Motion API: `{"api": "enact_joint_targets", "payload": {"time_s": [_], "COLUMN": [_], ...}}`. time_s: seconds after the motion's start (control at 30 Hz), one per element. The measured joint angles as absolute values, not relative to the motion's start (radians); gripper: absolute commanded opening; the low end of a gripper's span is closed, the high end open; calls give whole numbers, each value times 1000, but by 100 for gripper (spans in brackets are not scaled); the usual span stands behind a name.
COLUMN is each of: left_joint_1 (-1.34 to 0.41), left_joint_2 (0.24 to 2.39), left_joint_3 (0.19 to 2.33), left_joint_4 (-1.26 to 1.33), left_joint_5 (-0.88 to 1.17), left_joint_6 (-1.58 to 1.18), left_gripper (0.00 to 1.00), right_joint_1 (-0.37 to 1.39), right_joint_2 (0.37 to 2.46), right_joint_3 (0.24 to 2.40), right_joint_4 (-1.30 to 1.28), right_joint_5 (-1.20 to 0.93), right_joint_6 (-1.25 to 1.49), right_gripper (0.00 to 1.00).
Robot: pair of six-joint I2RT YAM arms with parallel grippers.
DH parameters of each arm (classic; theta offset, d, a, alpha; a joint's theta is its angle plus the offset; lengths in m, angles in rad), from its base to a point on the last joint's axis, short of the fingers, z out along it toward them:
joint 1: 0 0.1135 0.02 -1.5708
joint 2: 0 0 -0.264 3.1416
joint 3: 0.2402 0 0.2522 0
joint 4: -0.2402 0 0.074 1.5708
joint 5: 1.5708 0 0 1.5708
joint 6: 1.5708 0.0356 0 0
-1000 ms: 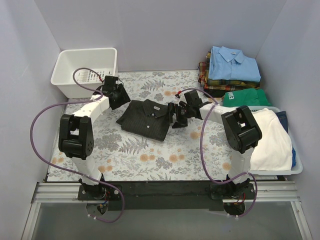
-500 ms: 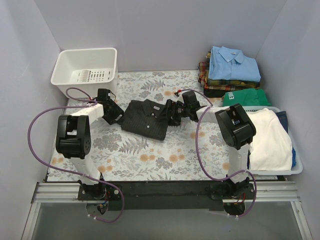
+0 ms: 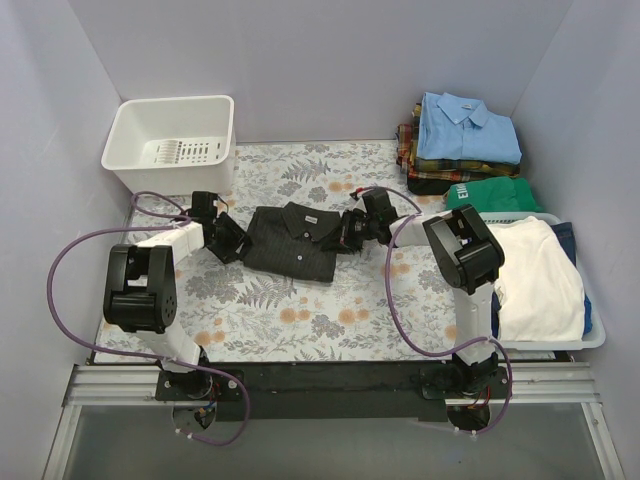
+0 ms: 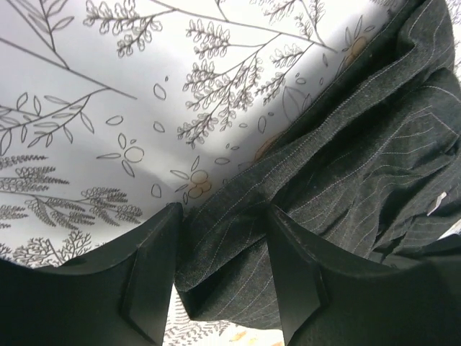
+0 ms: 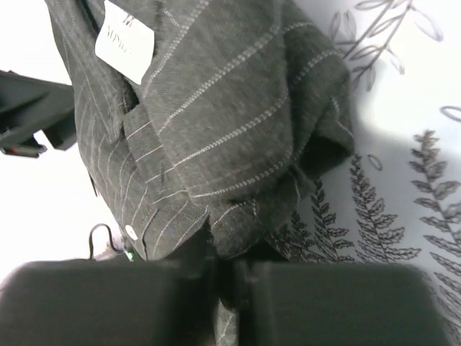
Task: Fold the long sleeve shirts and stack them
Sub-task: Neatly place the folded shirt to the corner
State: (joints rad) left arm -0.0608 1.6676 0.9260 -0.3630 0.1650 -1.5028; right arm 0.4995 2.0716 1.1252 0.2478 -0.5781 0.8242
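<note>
The folded black pinstriped shirt (image 3: 295, 238) lies mid-desk (image 3: 300, 310), well apart from the stacked shirts (image 3: 465, 140) at the far right. It looks light, soft and floppy, so it should sag unless taken by both side edges through all layers at once. The right claw (image 3: 350, 228) is clenched on the right edge. The left claw (image 3: 232, 243) straddles the left edge, its jaws apart. A second ago both claws stood off the cloth and the right one gaped wide.
</note>
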Motion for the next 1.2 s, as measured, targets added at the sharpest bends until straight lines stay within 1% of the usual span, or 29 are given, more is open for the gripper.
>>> {"api": "enact_joint_targets", "payload": {"time_s": [0.1,0.2,0.4,0.53,0.67,0.83,0.93,1.2], "left_joint_1": [-61,-60,-49,-47,-47,-47,-47,-47], "left_joint_2": [1662,1657,1595,1553,1541,1542,1542,1551], "left_joint_3": [929,950,1028,1079,1097,1097,1097,1106], "left_joint_4": [-393,-446,-521,-535,-538,-547,-547,-549], "left_joint_5": [165,149,103,84,83,101,113,139], "left_joint_6": [-1499,-1488,-1449,-1423,-1407,-1401,-1393,-1375], "left_gripper": [50,52,56,58,58,58,58,58], "right_joint_1": [500,501,489,430,364,321,315,281], "right_joint_2": [2075,2075,2054,2053,2091,2153,2194,2271], "right_joint_3": [1140,1196,1333,1473,1711,1934,2033,2214], "right_joint_4": [205,97,-168,-352,-505,-601,-644,-701], "right_joint_5": [-575,-547,-387,-265,-153,-46,12,111], "right_joint_6": [810,741,535,393,249,102,21,-113], "right_gripper": [1,1,1,1,1,1,1,1]}}
